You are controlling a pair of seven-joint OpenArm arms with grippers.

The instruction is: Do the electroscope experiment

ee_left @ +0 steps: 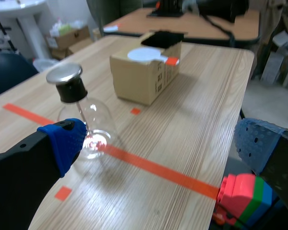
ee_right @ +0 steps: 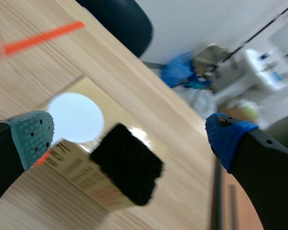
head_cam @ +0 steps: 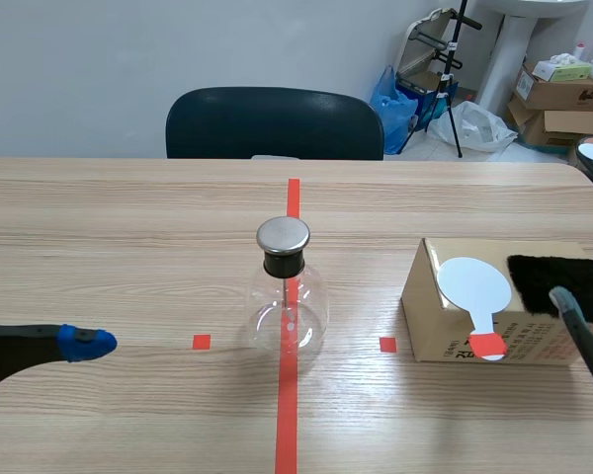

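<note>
The electroscope, a clear glass flask [head_cam: 289, 311] with a black neck and a round metal cap [head_cam: 283, 235], stands on the red centre tape line; it is also in the left wrist view [ee_left: 86, 129]. To its right is a cardboard box [head_cam: 445, 326] carrying a white round paddle with a red handle tip [head_cam: 477, 287] and a black fur cloth [head_cam: 560, 285]. My left gripper [head_cam: 89, 343] is open near the table's left side, left of the flask. My right gripper [ee_right: 129, 139] is open above the fur cloth [ee_right: 127, 165] and the paddle [ee_right: 77, 117].
A dark chair [head_cam: 275, 123] stands behind the table's far edge. Boxes and bags [head_cam: 563, 94] lie on the floor at the back right. Colourful blocks [ee_left: 242, 196] sit below the table edge in the left wrist view. Small red tape squares [head_cam: 202, 342] mark the tabletop.
</note>
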